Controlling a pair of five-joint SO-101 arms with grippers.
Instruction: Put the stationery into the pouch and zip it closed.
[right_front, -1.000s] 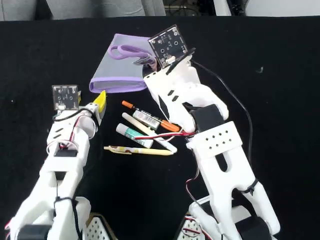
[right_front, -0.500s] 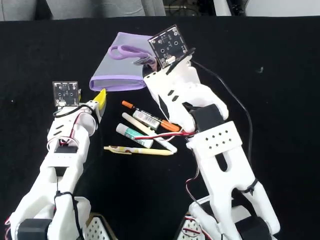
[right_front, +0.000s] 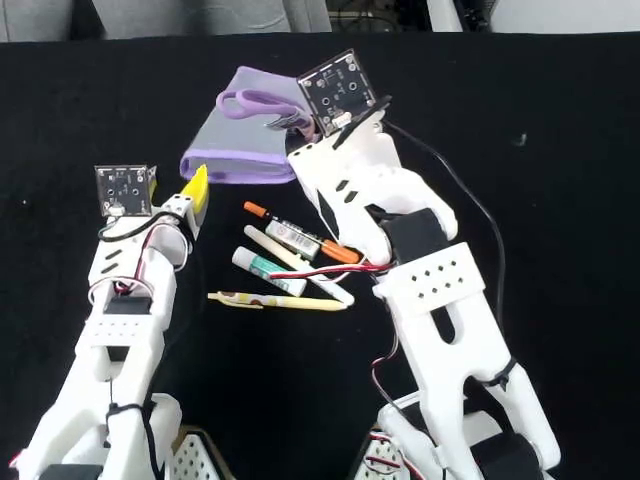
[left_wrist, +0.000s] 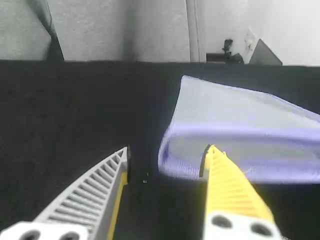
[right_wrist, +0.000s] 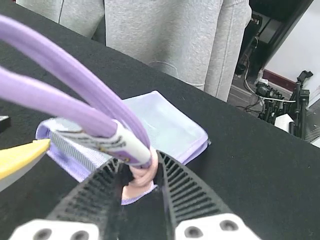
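The lilac pouch (right_front: 238, 145) is held up over the back of the black table, its mouth edge toward the arms. My right gripper (right_front: 296, 128) hangs over the pouch's right end, shut on its purple strap (right_front: 258, 102); in the right wrist view the strap sticks out from the right gripper (right_wrist: 141, 167) above the pouch (right_wrist: 167, 125). My left gripper (right_front: 192, 192) stands open just short of the pouch's left corner. In the left wrist view, the left gripper (left_wrist: 167, 152) faces the pouch (left_wrist: 240, 135).
Loose stationery lies between the arms: an orange marker (right_front: 300, 238), a glue stick (right_front: 268, 270), a white stick and a yellow pen (right_front: 278, 301). A red wire from the right arm crosses them. The left gripper's yellow finger (right_wrist: 20, 156) shows in the right wrist view.
The left arm has shifted slightly up and back, bringing its open gripper closer to the pouch's left corner. The right arm with the pouch's strap has kept still.
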